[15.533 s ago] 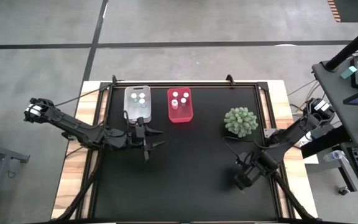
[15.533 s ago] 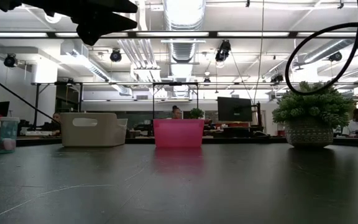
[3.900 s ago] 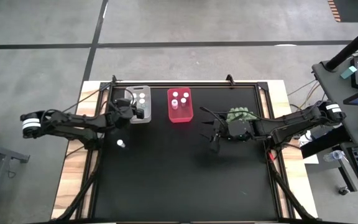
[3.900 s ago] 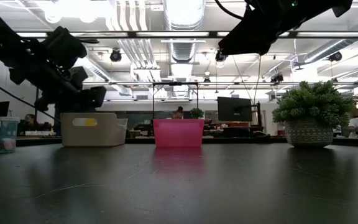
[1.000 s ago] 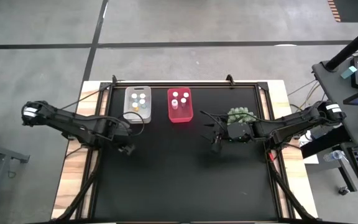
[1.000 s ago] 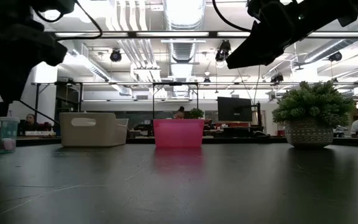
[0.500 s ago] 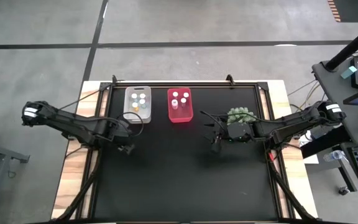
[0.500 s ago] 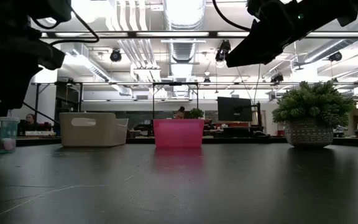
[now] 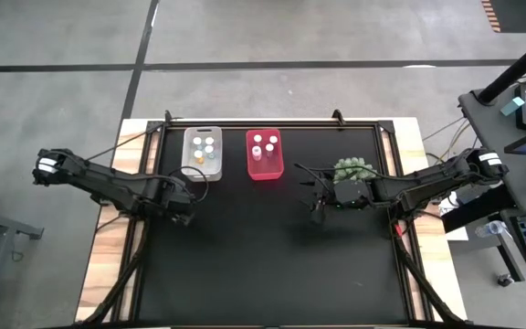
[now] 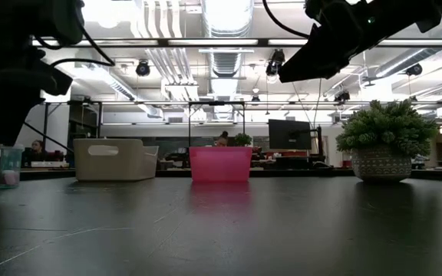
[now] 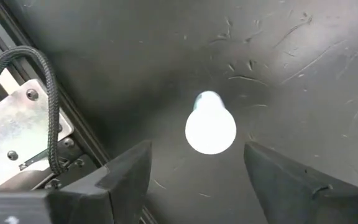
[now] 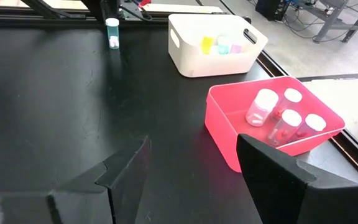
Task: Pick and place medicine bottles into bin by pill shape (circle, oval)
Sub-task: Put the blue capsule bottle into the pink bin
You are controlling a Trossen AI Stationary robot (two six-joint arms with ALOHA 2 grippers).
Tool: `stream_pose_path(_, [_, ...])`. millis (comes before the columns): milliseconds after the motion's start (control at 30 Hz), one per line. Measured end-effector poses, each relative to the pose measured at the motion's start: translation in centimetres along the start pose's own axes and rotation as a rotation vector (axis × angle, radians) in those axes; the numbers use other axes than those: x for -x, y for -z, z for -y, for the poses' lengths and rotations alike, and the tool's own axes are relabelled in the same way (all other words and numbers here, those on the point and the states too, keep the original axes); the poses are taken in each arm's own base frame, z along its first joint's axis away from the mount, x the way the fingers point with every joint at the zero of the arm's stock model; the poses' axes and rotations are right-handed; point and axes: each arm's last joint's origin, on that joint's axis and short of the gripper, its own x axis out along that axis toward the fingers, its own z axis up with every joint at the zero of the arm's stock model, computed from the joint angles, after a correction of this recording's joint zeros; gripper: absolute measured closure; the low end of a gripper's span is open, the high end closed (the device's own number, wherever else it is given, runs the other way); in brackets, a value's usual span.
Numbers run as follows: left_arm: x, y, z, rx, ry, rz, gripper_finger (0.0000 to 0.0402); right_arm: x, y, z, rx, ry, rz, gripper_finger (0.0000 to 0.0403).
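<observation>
One medicine bottle [image 11: 210, 127] with a white cap stands upright on the black table near its left edge; it also shows in the low view [image 10: 9, 165]. My left gripper [image 11: 196, 154] is open right above it, its fingers on either side and clear of it; in the high view the gripper [image 9: 183, 212] hides the bottle. My right gripper [image 9: 316, 206] is open and empty, above the table's middle right. The clear bin [image 9: 203, 146] and the red bin [image 9: 264, 153] stand side by side at the far side, each with several bottles inside.
A green spiky plant in a pot [image 10: 384, 142] stands at the right, partly under my right arm in the high view [image 9: 354, 168]. A metal frame rail [image 11: 17, 118] runs along the table's left edge, close to the bottle. Bare black table lies in front of the bins.
My left gripper has gone down over the standing bottle and a little toward the table's left edge, staying open. The bottle has stayed in place.
</observation>
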Motion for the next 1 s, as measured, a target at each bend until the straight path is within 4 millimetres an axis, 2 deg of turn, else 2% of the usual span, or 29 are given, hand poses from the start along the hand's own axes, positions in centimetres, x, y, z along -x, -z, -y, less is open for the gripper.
stream_pose_path(133, [-0.2,-0.1,0.2,0.0,-0.011,0.011,0.0169,0.0,0.0,0.0,0.001,0.0,0.0,0.0165])
stream_pose_path(400, [-1.2,-0.2,0.5,-0.001,-0.008,0.021,0.021,0.0,0.1,0.0,0.002,0.0,-0.001,0.0165])
stream_pose_path(800, [-1.5,-0.3,0.9,-0.002,-0.019,0.015,0.0306,0.0,0.0,0.0,0.004,0.0,-0.001,0.0165])
stream_pose_path(1000, [-1.2,-0.3,1.1,-0.001,-0.006,0.016,0.0307,0.0,0.0,0.0,0.004,0.0,-0.001,0.0165])
